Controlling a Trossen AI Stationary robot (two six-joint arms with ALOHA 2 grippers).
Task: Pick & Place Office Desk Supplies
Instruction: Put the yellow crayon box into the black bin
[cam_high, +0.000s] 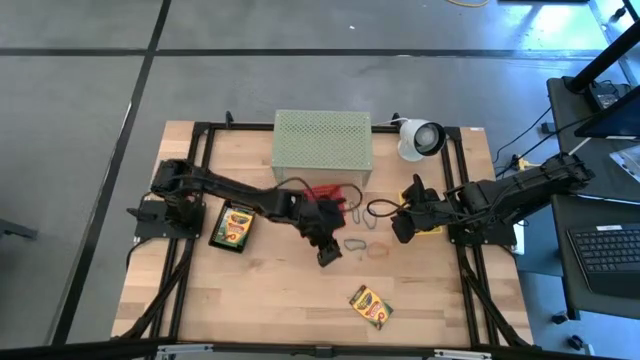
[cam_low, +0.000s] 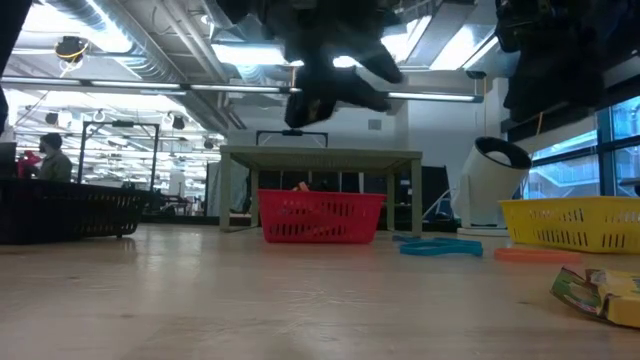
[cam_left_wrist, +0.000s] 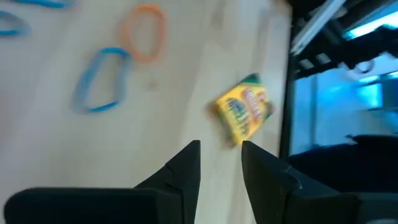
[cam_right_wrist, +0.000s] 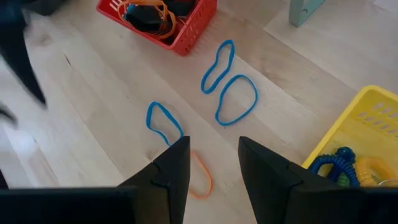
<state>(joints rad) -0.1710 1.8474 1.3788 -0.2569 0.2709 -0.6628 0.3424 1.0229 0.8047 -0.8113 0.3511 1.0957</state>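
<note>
A crayon box (cam_high: 370, 306) is lying loose on the counter (cam_high: 270, 300) in the lower centre of the overhead frame, its long axis running diagonally from upper left to lower right. Just above it, at the centre of the frame, the left gripper (cam_high: 328, 252) is hovering with its fingers (cam_left_wrist: 186, 171) standing a narrow gap apart and holding nothing; its wrist camera is showing the box just beyond the fingertips. The left arm is judged the nearer one for that box.

Immediately right of it, a blue rubber band (cam_high: 356, 244) and an orange rubber band (cam_high: 378, 250) are lying flat between the two arms. The right gripper (cam_high: 401, 228) is waiting over them at centre right, fingers (cam_right_wrist: 174, 165) parted and empty. A second crayon box (cam_high: 234, 225) is resting at centre left. Farther up, a red basket (cam_high: 325, 192) is sitting against the pale green mesh stand (cam_high: 322, 140), with a yellow basket (cam_right_wrist: 367, 137) beneath the right arm.
</note>
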